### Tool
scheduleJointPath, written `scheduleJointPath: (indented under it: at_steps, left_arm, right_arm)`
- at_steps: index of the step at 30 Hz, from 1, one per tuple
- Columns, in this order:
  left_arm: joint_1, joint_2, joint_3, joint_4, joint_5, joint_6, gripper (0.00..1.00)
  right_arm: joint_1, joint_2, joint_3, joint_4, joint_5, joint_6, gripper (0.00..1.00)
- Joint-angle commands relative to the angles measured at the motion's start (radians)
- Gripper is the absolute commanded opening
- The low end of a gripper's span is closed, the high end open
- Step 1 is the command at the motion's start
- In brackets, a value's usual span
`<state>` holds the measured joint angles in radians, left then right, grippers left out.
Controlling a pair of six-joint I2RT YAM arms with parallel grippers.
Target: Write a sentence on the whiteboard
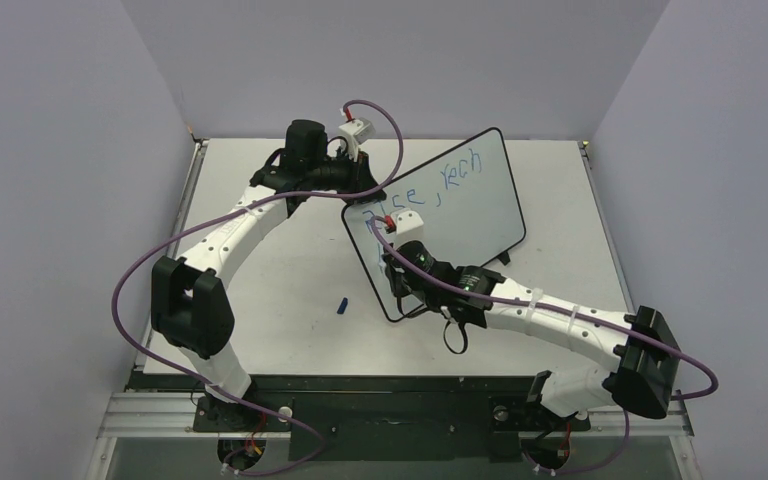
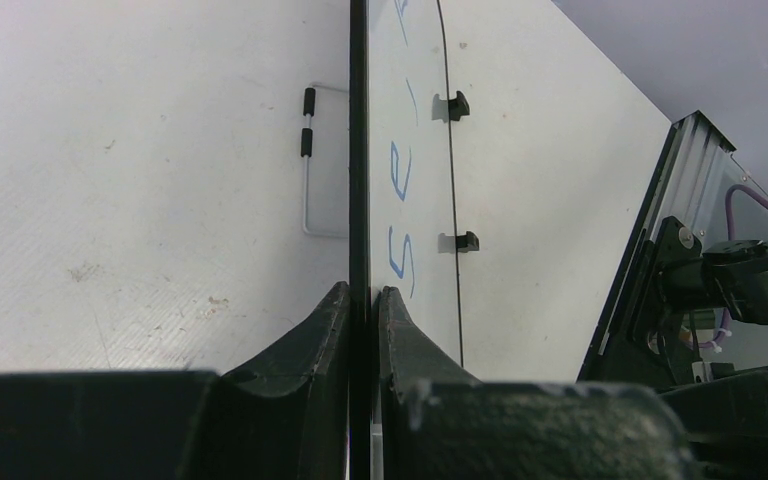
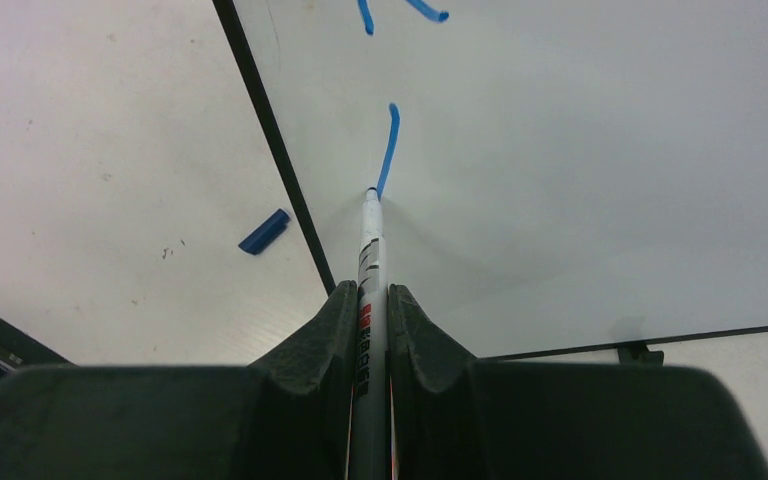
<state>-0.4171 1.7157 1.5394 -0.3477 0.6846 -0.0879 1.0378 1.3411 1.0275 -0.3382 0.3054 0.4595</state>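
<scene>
The whiteboard [image 1: 460, 200] stands propped at a tilt on the right-centre of the table [image 1: 280, 260], its writing face turned toward the arms and its small black feet [image 2: 457, 105] on the near edge. On it, the sentence [image 1: 430, 185] is partly there: 1 line of blue handwriting runs along the upper part, reading roughly "Rise, tech". Below that, only 1 short blue stroke [image 3: 389, 150] shows near the board's left edge, so line 2 looks barely begun. By that reckoning the writing is about half done, with the rest of the second line left to write.

The marker [image 3: 370, 250] has its tip on the board at the lower end of that stroke. The right gripper [image 3: 370, 295] is closed tight around the marker's barrel. The left gripper [image 2: 364, 295] pinches the board's thin black-framed edge near its upper-left corner, both fingers pressed to it, apparently steadying the board.

A blue cap [image 1: 342, 305] lies on the table just left of the board, apart from it.
</scene>
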Motion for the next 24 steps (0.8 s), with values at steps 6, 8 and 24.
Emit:
scheduleJointPath:
  at_steps: [6, 8, 24]
  left_arm:
    - [0.001, -0.066, 0.006, 0.084, -0.026, 0.065, 0.0]
    - [0.001, -0.065, 0.006, 0.084, -0.025, 0.064, 0.0]
    - [0.001, -0.076, 0.002, 0.086, -0.027, 0.066, 0.0]
  right_arm:
    - [0.003, 0.058, 0.105, -0.002, 0.096, -0.025, 0.0]
    - [0.0, 0.061, 0.111, -0.014, 0.117, -0.022, 0.0]
    - [-0.016, 0.028, 0.029, -0.018, 0.076, 0.028, 0.0]
